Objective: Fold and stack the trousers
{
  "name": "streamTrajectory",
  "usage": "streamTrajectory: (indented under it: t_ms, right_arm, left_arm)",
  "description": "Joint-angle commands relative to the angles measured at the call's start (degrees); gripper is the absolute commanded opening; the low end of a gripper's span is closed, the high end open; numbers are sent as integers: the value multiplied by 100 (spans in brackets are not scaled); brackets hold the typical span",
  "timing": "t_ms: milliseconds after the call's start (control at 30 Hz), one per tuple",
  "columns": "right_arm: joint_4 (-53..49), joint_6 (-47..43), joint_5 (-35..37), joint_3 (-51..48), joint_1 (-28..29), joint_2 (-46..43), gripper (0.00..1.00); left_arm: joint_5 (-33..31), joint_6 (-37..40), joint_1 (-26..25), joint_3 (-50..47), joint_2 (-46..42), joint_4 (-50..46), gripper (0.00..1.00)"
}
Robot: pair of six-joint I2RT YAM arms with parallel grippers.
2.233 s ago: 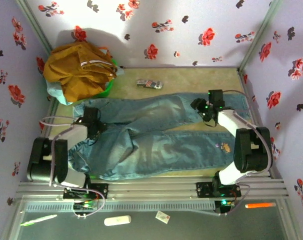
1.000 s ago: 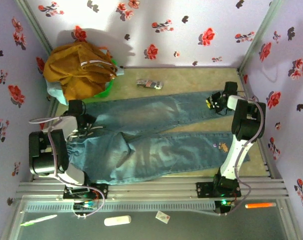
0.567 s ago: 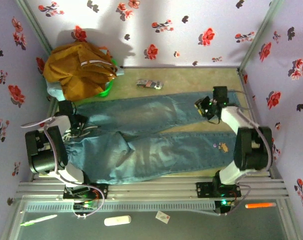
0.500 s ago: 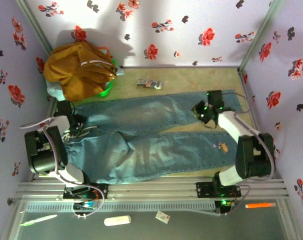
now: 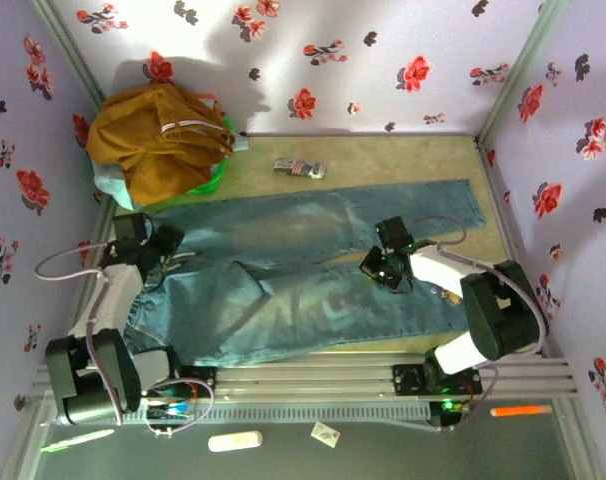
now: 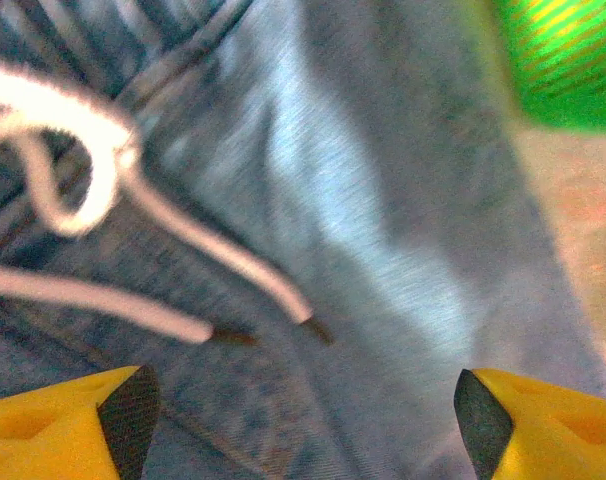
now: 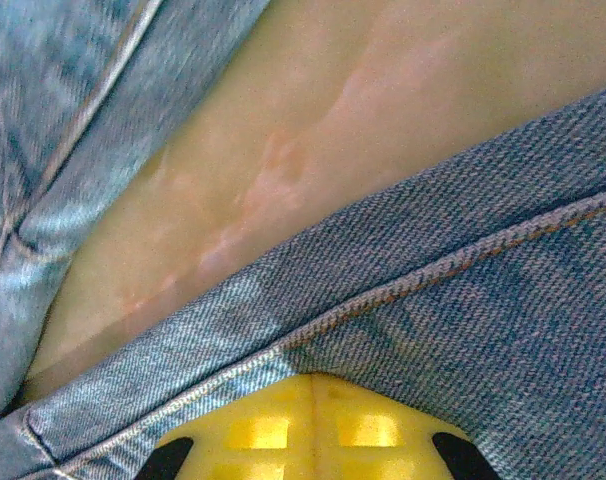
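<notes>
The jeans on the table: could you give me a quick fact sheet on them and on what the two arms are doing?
Trousers: spread flat, waist on the left, legs running right, not yet folded
Left gripper: open, hovering over the waist beside the drawstring
Right gripper: fingers together at the near leg's inner edge; unclear whether they pinch cloth
Mustard garment: heaped in the far left corner

A mustard garment [image 5: 158, 140] (white-striped) heaps over a green basket [image 5: 217, 178], a small patterned object [image 5: 299, 168] lying near.
</notes>
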Motion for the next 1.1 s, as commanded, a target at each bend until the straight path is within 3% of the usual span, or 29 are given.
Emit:
streamTrajectory:
  t_ms: [0,133,300,500,700,800,933,1067]
  right_arm:
    - [-488,-225,652,-224,-339,65,0]
    - [-700,-467,681,-172,-747,54,0]
    - [-1189,-789,497,174,-1085,126,4]
    - [-1340,-1086,332,369,-1446,-76,13]
    - [-2205,-1514,916,1017,-1546,-600,23]
    - [-2259,-1514,990,975,-1994,-878,27]
    - [-2076,-1401,640,654,-2702,-944,28]
    - [-1621,-1305,58,267,-3691,-781,39]
  left_arm:
    - [157,-192,-65,-568,268,310,81]
    - [54,-593,-41,-1019,682,996,79]
    - [-108,-791,198,-1102,888,976,76]
    - [-376,-813,565,-1292,21,618,72]
    - [-125,-55,585,-467,-453,-234,80]
    - [36,-75,431,-276,-740,-383,82]
    - [-60,-432,-179,-384,-777,-123,82]
    - [-161,-702,-436,-667,-319,438,82]
